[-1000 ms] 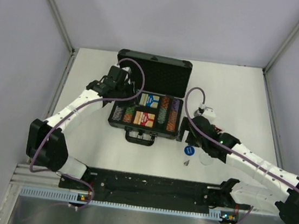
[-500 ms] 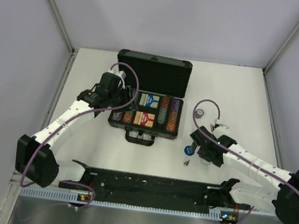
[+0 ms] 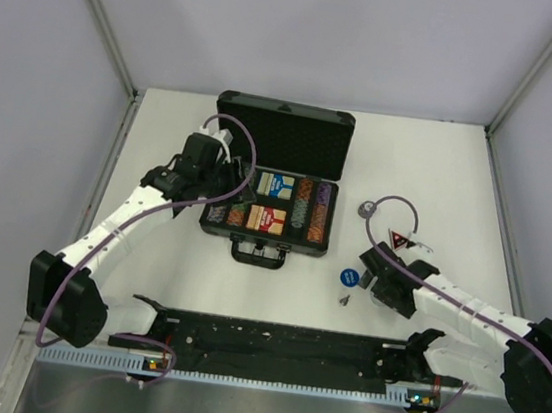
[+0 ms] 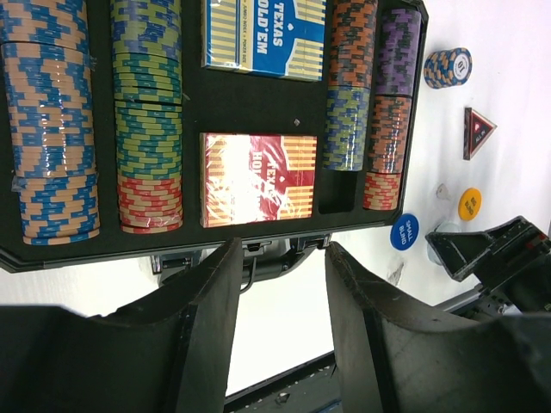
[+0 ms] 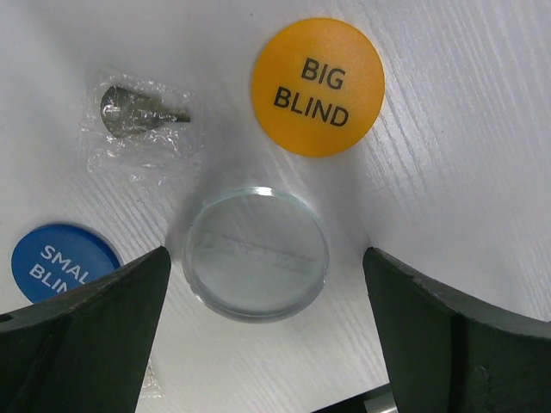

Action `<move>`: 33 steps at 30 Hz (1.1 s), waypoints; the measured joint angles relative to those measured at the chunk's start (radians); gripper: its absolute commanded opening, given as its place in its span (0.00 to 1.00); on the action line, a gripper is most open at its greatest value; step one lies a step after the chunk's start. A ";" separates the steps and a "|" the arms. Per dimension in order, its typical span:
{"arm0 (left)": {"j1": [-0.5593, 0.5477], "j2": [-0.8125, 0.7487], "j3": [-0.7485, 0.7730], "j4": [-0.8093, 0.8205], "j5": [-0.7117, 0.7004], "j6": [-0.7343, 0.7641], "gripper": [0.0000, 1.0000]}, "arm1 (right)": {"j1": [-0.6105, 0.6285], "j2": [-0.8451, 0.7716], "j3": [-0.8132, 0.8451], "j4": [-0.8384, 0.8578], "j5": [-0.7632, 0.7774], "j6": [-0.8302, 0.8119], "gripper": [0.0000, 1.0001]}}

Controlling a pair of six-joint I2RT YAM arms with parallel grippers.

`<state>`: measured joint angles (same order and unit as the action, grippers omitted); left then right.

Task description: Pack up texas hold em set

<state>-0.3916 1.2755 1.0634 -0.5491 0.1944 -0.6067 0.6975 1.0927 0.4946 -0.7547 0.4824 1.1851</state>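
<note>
The black hard case (image 3: 282, 137) lies open at the table's middle, its handle (image 3: 258, 256) facing the near edge. In the left wrist view it holds rows of multicoloured chips (image 4: 52, 129), a blue card box (image 4: 265, 34) and a red card box (image 4: 258, 179). My left gripper (image 4: 280, 258) hangs open and empty above the case's left part (image 3: 227, 182). My right gripper (image 5: 265, 284) is open, its fingers either side of a clear round disc (image 5: 256, 252) on the table. The orange BIG BLIND button (image 5: 317, 86) and the blue SMALL BLIND button (image 5: 60, 262) lie beside it.
A red triangle (image 3: 397, 244) and a small stack of chips (image 3: 367, 210) lie on the table right of the case. A key in a plastic bag (image 5: 138, 112) lies near the buttons. Grey walls stand at the back and on both sides.
My right gripper has drawn back from the case's right side and come down over the clear disc, uncovering the red triangle. My left arm shifted slightly, then held still.
</note>
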 measured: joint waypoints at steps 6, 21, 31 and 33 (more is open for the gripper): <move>0.000 -0.010 0.000 0.000 -0.001 0.005 0.50 | -0.019 -0.002 -0.008 0.027 -0.008 -0.051 0.77; 0.000 -0.076 0.000 -0.005 -0.078 0.034 0.93 | -0.027 0.008 0.094 0.002 -0.046 -0.135 0.50; 0.001 -0.269 -0.014 0.007 -0.286 0.034 0.99 | -0.015 0.108 0.451 0.125 -0.085 -0.348 0.49; 0.001 -0.338 -0.029 0.021 -0.335 0.034 0.99 | 0.003 0.168 0.500 0.167 -0.091 -0.406 0.49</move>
<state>-0.3904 0.9379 1.0340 -0.5278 -0.1410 -0.5724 0.7010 1.2606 0.9947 -0.5880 0.3916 0.7788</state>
